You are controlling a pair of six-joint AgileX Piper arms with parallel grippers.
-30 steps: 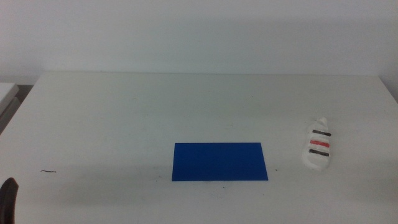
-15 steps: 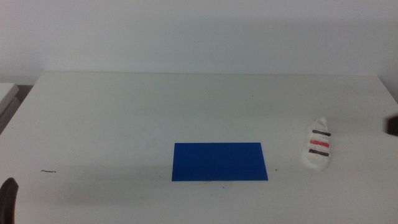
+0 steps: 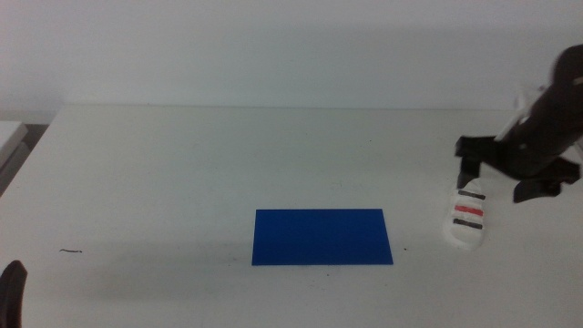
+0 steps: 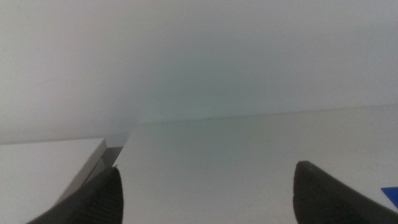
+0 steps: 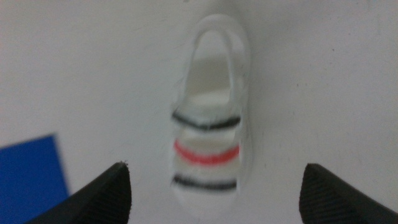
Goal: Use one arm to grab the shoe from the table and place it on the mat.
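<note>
The white shoe (image 3: 466,216) with two black straps and one red strap lies on the table (image 3: 228,155) at the right. The dark blue mat (image 3: 321,236) lies flat near the middle front, to the shoe's left. My right gripper (image 3: 506,182) has come in from the right and hangs open above the shoe's heel end. In the right wrist view the shoe (image 5: 210,124) lies between and beyond the wide-open jaws, with a corner of the mat (image 5: 28,177) beside it. My left gripper (image 4: 205,193) waits open at the table's front left corner.
A small dark thread-like mark (image 3: 71,251) lies on the table near the front left. A white ledge (image 3: 11,135) stands beyond the table's left edge.
The right arm has swung in from the right edge to above the shoe. The shoe, the mat and the left gripper have not moved.
</note>
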